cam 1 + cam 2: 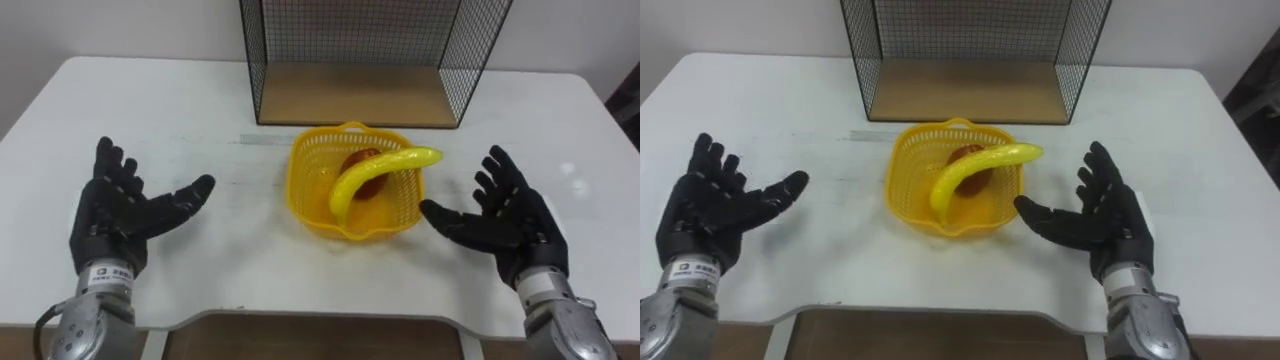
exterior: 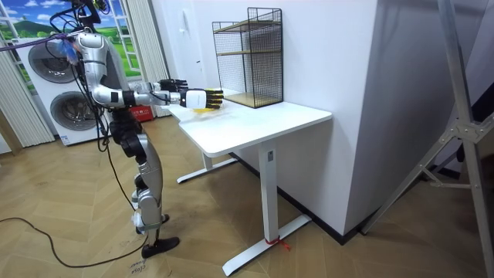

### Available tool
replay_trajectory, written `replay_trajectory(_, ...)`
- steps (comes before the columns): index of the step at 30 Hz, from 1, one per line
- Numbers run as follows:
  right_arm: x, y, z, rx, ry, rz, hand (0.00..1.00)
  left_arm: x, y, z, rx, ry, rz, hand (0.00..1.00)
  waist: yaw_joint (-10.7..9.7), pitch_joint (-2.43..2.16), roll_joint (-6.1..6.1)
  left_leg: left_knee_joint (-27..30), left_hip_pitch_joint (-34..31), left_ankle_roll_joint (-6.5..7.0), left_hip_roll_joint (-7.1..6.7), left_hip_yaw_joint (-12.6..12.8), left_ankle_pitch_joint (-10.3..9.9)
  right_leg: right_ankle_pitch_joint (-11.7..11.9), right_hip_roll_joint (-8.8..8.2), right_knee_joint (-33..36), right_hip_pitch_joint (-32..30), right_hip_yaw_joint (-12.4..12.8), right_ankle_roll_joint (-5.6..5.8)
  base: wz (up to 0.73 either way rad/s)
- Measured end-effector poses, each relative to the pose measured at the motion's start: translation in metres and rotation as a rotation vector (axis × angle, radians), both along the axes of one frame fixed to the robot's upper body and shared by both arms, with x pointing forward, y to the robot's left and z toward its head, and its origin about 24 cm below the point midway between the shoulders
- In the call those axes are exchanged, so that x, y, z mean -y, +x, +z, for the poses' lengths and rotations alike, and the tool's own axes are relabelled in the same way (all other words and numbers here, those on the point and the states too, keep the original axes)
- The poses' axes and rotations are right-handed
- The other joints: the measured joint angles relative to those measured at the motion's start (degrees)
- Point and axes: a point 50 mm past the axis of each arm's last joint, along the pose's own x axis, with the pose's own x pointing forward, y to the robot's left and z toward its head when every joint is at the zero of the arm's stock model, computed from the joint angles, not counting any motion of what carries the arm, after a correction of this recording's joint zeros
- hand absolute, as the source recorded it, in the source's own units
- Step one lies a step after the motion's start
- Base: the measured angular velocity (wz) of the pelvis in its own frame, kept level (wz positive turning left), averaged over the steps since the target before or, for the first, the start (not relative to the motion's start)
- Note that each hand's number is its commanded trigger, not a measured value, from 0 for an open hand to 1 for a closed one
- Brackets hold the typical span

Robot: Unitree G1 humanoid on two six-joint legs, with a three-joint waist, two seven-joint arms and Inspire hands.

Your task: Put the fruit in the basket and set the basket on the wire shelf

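Flanking the basket (image 1: 304, 188), left hand (image 1: 115, 215) and right hand (image 1: 510, 220) spread empty, bare table (image 1: 235, 255) between, wire shelf (image 1: 350, 95) just behind.

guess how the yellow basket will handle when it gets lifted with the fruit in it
The basket looks like thin plastic mesh, so probably light, with walls that may flex if squeezed. The banana overhangs the rim toward the right hand, so it could slide out if the basket tips.

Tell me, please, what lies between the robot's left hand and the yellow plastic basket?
Only bare white tabletop separates the open left hand from the yellow plastic basket, as the left eye view shows.
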Motion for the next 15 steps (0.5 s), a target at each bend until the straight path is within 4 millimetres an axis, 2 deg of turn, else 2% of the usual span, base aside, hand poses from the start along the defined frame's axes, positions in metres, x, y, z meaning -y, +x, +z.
replay_trajectory(8, -0.011, 0.005, -0.015, -0.039, 0.090, 0.039, 0.00, 0.005, -0.002, -0.015, -0.051, -0.020, -0.068, 0.00, -0.8, -0.03, 0.37, 0.2, -0.4, -0.10, 0.40, 0.2, 0.0, 0.2, 0.36, 0.0, -0.4, 0.0, -0.22, 0.00)
replay_trajectory(10, -0.012, 0.005, -0.017, -0.040, 0.137, 0.040, 0.00, 0.006, -0.003, -0.017, -0.055, -0.029, -0.075, 0.00, -0.8, -0.17, 0.44, 0.4, -1.0, -0.10, 0.40, 0.2, 0.0, 0.3, 0.35, 0.0, -1.1, 0.0, -0.31, 0.00)
replay_trajectory(15, -0.015, 0.010, -0.014, -0.018, 0.229, 0.032, 0.00, 0.008, -0.002, -0.018, -0.056, -0.038, -0.079, 0.00, -0.9, -0.18, 0.38, 0.4, -1.1, -0.11, 0.41, 0.5, 0.0, 0.3, 0.33, 0.0, -1.4, 0.3, -0.33, -0.03)
